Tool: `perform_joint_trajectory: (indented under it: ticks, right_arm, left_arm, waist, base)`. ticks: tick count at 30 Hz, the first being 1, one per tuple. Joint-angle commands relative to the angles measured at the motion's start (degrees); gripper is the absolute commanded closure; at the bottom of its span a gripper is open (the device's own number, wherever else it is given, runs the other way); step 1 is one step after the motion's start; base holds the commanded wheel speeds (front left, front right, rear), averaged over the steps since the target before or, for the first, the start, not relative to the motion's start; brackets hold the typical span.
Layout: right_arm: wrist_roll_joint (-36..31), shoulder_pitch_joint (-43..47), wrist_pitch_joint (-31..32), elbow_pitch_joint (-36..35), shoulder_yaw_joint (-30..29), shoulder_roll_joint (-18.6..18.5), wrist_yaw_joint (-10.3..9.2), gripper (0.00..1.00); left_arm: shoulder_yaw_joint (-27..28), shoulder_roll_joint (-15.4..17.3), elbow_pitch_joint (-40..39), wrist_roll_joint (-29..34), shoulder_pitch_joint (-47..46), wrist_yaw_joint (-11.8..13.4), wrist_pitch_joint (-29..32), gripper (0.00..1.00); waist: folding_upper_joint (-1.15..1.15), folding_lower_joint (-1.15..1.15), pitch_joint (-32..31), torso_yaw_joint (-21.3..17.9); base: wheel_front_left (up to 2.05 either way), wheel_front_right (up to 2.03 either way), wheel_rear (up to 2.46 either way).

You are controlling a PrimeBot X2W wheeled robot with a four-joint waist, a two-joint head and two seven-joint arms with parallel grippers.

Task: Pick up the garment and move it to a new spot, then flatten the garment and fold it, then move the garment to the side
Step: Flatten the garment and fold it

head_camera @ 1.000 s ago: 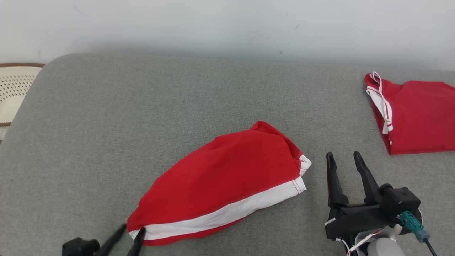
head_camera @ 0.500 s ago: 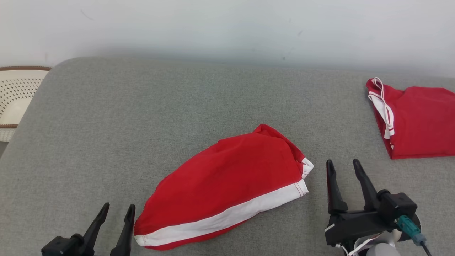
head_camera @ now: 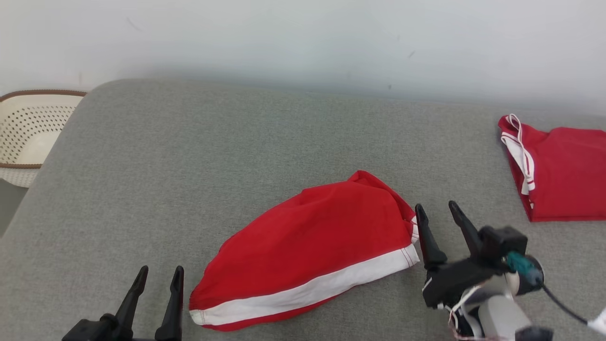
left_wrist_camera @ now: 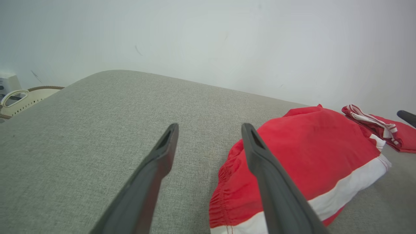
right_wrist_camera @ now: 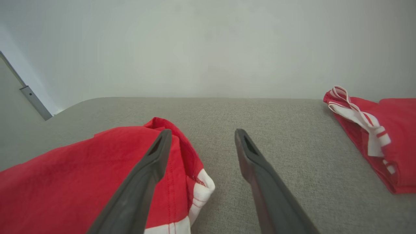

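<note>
While the red fabric garment with a white band (head_camera: 307, 246) lies on the grey fabric counter (head_camera: 189, 156), the left tool (head_camera: 161, 271) stands wide open and empty beside one end, the right tool (head_camera: 435, 206) likewise beside the other.

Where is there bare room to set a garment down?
Widest: the left half of the grey fabric surface, between the cream perforated basket and the crumpled red white-banded garment. Also the strip behind that garment, toward the wall. Crowded: the right, where the right gripper sits between it and the folded red garment.
</note>
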Motion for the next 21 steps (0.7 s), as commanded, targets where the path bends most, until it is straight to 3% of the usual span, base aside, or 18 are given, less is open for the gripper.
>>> perform_joint_trajectory:
  ticks: [1, 12, 21]
  right_arm:
    - [0.6, -0.9, 0.8, 1.0, 0.5, -0.9, -0.02, 0.0]
    - [4.8, -10.9, 8.7, 12.1, 3.5, -5.4, -0.02, 0.0]
    - [9.5, -12.8, 11.8, 15.4, 7.9, -7.3, -0.02, 0.0]
  left_arm:
    - [0.6, -0.3, 0.4, 0.8, 0.5, -0.5, -0.3, 0.0]
    - [4.0, -4.6, 2.3, 4.0, 0.0, -4.2, -0.3, 0.0]
    - [6.4, -6.5, 2.8, 5.3, -0.3, -5.8, -0.3, 0.0]
  waist:
    - [0.0, 0.0, -0.2, 0.3]
    - [0.0, 0.0, 0.1, 2.4]
    - [0.0, 0.0, 1.5, 3.9]
  base:
    - [0.0, 0.0, 0.0]
    - [0.0, 0.0, 0.0]
    - [0.0, 0.0, 0.0]
